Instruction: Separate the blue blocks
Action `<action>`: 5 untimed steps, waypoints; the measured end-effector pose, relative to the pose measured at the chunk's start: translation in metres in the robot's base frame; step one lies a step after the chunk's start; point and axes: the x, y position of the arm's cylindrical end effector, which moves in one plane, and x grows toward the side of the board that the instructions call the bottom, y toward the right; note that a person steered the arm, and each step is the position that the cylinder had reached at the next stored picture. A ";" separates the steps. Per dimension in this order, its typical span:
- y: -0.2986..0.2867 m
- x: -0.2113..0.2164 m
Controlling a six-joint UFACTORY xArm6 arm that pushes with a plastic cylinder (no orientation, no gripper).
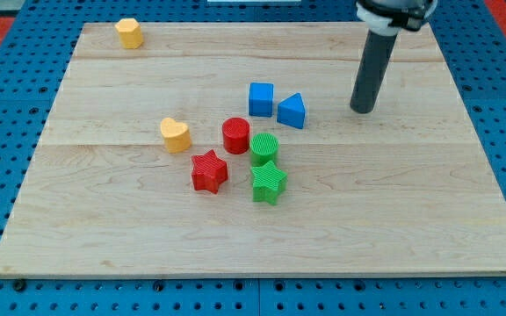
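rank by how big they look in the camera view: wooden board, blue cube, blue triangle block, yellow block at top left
1. Wooden board, by far.
2. Blue cube and blue triangle block: too alike to rank.
3. Yellow block, slightly smaller, though it sits farther up the view, so unsure.

Blue cube (261,98) and blue triangular block (292,111) side by side, nearly touching, mid-board.

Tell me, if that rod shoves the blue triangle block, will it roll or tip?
Probably neither: the blue triangle block lies on a flat face, so it should slide. Pushed off-centre by my tip, to its right, it may spin. It would likely bump the blue cube beside it.
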 end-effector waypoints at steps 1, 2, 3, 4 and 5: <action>-0.042 0.003; -0.034 0.016; -0.085 -0.002; -0.121 -0.022; -0.152 -0.048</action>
